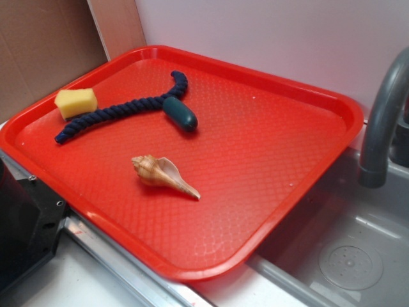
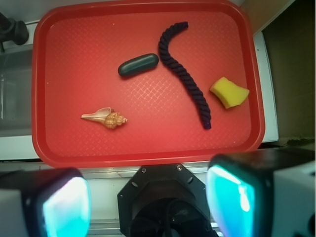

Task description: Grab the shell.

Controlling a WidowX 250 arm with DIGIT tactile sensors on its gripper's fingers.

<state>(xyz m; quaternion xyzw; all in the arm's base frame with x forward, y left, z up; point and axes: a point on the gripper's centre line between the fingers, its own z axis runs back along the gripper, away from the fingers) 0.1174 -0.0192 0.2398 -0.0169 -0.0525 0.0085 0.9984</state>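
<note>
The shell (image 1: pixel 160 173) is tan and cream and lies on its side on the red tray (image 1: pixel 268 147), in the front-left part, with its pointed tail toward the sink side. From the wrist view the shell (image 2: pixel 108 118) sits in the lower left of the tray (image 2: pixel 74 59). My gripper (image 2: pixel 148 202) is open, its teal-padded fingers (image 2: pixel 66 207) wide apart with nothing between them. It hangs high above the tray's near edge, over the black robot base (image 2: pixel 163 197), well away from the shell. The gripper does not show in the exterior view.
On the tray also lie a dark blue rope (image 1: pixel 115 112), a dark green capsule-shaped object (image 1: pixel 180 114) and a yellow sponge (image 1: pixel 75 102). A grey faucet (image 1: pixel 383 121) and a sink basin (image 1: pixel 345 256) stand to the right. The black robot base (image 1: pixel 25 224) is at front left.
</note>
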